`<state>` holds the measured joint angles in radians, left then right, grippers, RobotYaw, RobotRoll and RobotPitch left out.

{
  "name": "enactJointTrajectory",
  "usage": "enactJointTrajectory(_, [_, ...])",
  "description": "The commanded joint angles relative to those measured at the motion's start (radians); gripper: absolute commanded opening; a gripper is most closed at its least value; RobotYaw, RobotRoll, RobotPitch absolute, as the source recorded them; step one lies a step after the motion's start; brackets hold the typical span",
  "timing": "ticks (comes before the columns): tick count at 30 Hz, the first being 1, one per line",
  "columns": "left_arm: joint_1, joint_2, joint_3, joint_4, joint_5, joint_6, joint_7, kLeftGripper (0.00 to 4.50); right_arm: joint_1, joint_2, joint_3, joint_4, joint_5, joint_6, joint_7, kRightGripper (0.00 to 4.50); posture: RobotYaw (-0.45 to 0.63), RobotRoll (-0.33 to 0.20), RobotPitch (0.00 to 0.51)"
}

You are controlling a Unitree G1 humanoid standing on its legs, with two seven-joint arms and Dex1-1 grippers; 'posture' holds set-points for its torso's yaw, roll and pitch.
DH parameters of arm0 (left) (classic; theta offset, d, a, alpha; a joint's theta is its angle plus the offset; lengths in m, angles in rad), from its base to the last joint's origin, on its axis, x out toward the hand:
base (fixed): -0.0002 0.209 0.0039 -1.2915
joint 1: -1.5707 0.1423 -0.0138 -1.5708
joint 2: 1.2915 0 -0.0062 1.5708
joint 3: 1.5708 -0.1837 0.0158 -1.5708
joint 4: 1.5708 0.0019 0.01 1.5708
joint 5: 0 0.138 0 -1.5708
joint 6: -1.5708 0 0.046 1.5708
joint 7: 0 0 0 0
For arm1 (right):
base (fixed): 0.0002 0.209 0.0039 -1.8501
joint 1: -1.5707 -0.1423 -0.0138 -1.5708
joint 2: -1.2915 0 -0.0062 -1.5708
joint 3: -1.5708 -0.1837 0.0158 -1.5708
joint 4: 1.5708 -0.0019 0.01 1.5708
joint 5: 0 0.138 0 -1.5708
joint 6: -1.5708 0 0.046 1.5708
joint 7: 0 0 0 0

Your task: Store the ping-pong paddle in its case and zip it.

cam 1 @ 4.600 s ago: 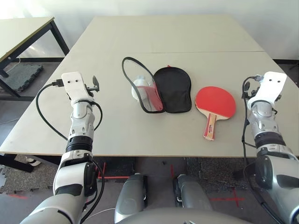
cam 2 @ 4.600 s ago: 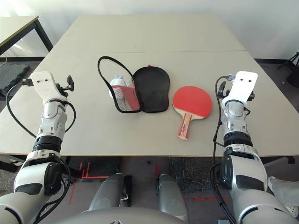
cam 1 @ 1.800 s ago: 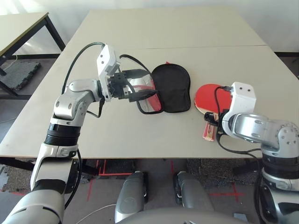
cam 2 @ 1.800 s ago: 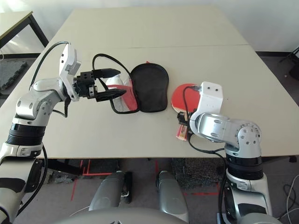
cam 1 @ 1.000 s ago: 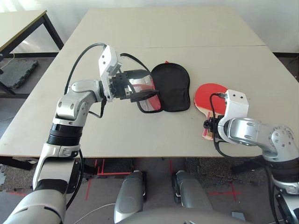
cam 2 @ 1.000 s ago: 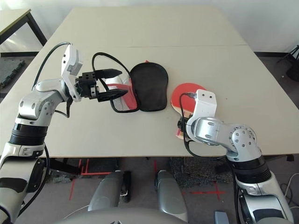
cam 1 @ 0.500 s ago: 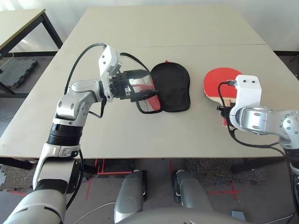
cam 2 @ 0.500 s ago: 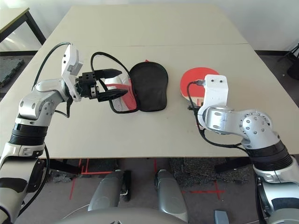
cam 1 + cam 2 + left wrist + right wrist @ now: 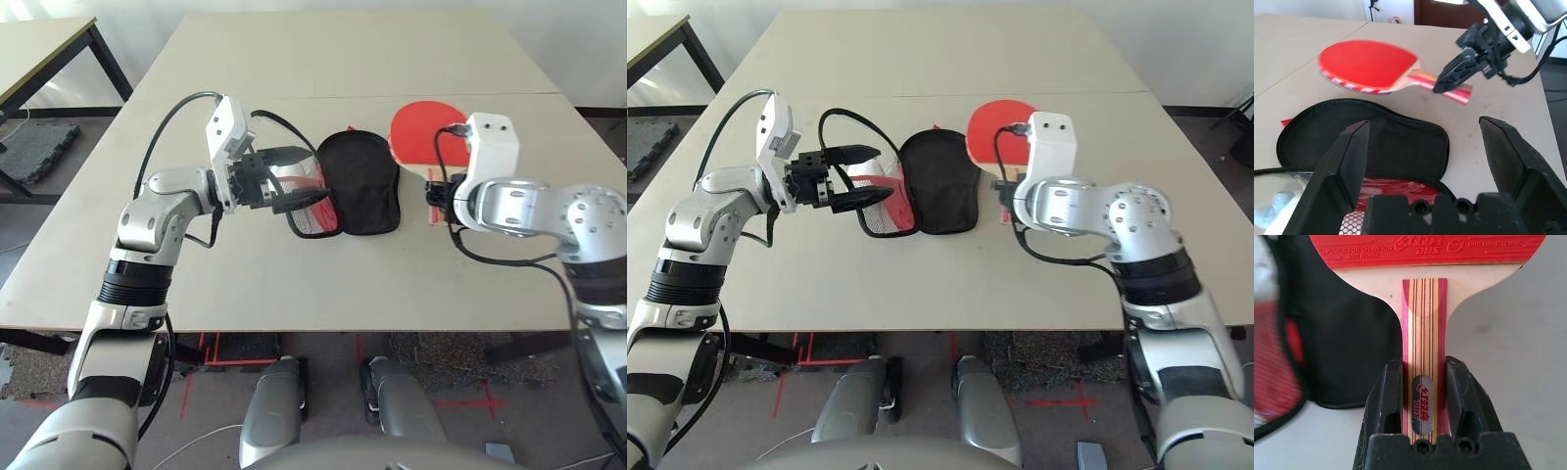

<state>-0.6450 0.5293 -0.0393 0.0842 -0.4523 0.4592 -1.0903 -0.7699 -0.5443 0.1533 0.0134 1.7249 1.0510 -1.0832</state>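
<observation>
The right gripper (image 9: pixel 1422 382) has carried the ping-pong paddle (image 9: pixel 423 130) leftward since half a second ago; its red blade now hangs above the surface (image 9: pixel 343 59) just at 2 o'clock of the case (image 9: pixel 358 184), close to the lining's far right edge. That gripper is clamped on the striped wooden handle, one finger on each side, blade pointing away from the robot. The case lies open in the middle of the surface, black lining up at 3 o'clock, the red mesh half at 9 o'clock. The left gripper (image 9: pixel 299 186) hovers with its fingers spread wide over the mesh half and grips nothing. A white plush object (image 9: pixel 294 181) rests under the raised black trim.
</observation>
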Motion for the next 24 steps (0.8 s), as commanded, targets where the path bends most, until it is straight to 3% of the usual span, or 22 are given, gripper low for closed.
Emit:
enactJointTrajectory(1, [0.016,0.001,-0.004,-0.017,0.009,-0.002,0.011,4.5,-0.082,0.056,-0.013,0.089,-0.098,0.022,0.08,1.08,0.02,0.0,0.11])
enactJointTrajectory(7, [0.02,-0.006,-0.005,-0.024,0.006,-0.003,0.024,4.5,-0.17,0.142,-0.038,0.244,-0.301,0.074,0.23,1.08,0.03,0.0,0.103])
enactJointTrajectory(24, [0.034,-0.007,-0.005,-0.03,0.007,-0.013,0.039,4.5,-0.228,0.37,-0.174,0.412,-0.729,0.201,0.453,1.08,0.05,0.0,0.102])
